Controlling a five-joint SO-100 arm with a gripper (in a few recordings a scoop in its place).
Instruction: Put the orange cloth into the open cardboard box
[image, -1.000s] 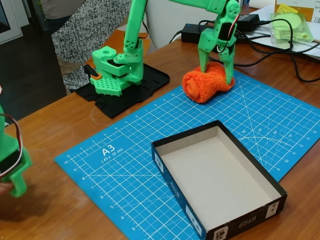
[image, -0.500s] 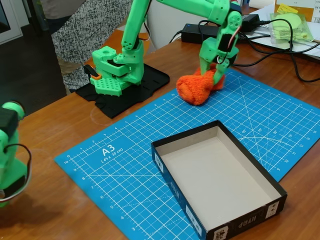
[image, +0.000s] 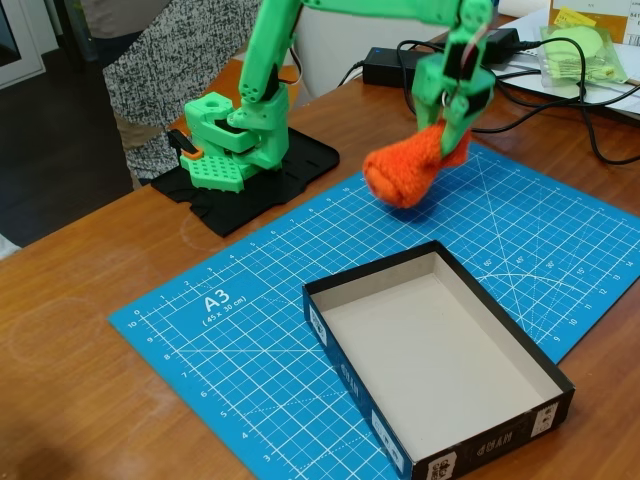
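- A person in a speckled grey garment (image: 165, 60) stands behind the table's far left corner, in the fixed view.
- The green robot base (image: 235, 135) sits on a black plate (image: 290, 170) at the left end of the wooden table (image: 70, 330), just beyond the blue cutting mat (image: 250, 320).
- The open cardboard box (image: 345, 375) lies on the near right part of the mat, black walls outside, pale inside, with nothing in it.
- The orange cloth (image: 408, 168) hangs above the mat's far edge, well apart from the box and beyond it, tilted with its left end lower.
- The gripper (image: 452, 118) is clenched on the cloth's upper right end, its green fingers pinching the bundle from above.
- Black cables (image: 560, 95) and a yellow-green packet (image: 580, 50) lie on the table at the far right.
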